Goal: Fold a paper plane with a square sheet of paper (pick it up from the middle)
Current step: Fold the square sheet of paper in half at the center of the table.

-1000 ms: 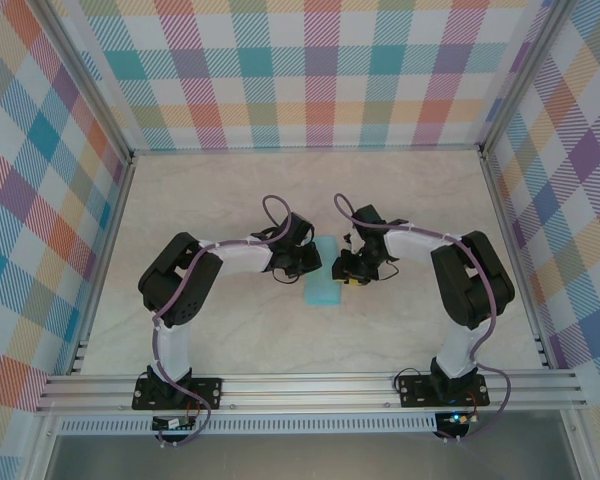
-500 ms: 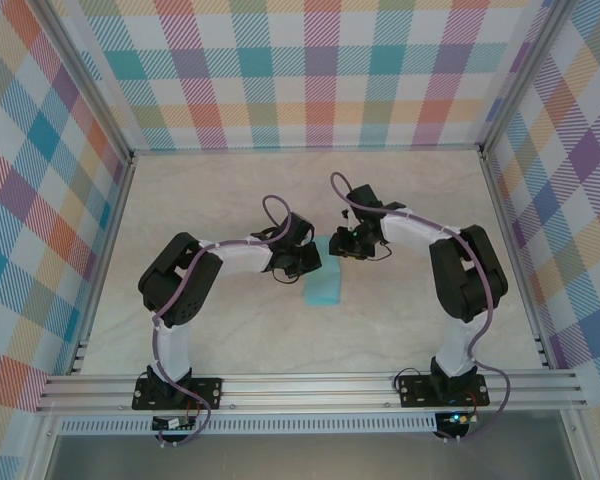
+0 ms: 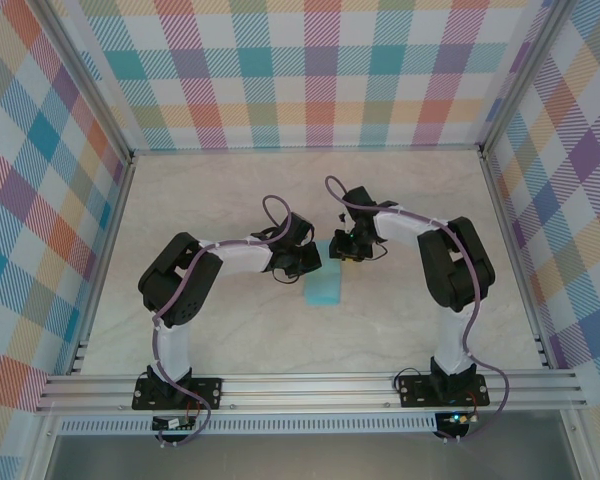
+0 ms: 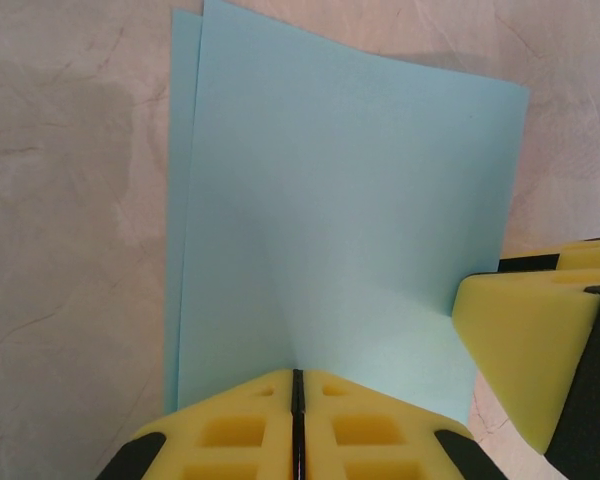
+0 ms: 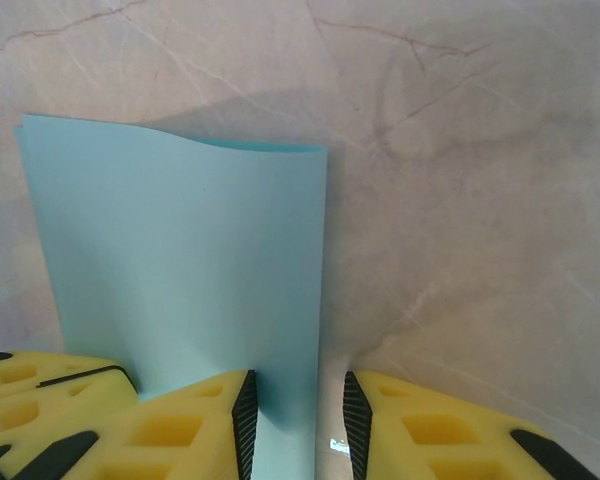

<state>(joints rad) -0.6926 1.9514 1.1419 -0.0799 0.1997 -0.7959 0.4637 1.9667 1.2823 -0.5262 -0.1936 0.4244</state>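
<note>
Square sheet of paper (image 3: 322, 288), folded, in clenched left gripper (image 4: 296, 400), edge seemingly inside released right gripper (image 5: 294, 405).

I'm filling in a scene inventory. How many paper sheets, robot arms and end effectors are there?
Light-blue paper sheet: 1
Robot arms: 2, left arm and right arm
End effectors: 2, left end effector and right end effector
Total: 5

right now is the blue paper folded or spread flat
Folded in half: the left wrist view shows two layers of the paper, edges slightly offset.
</note>
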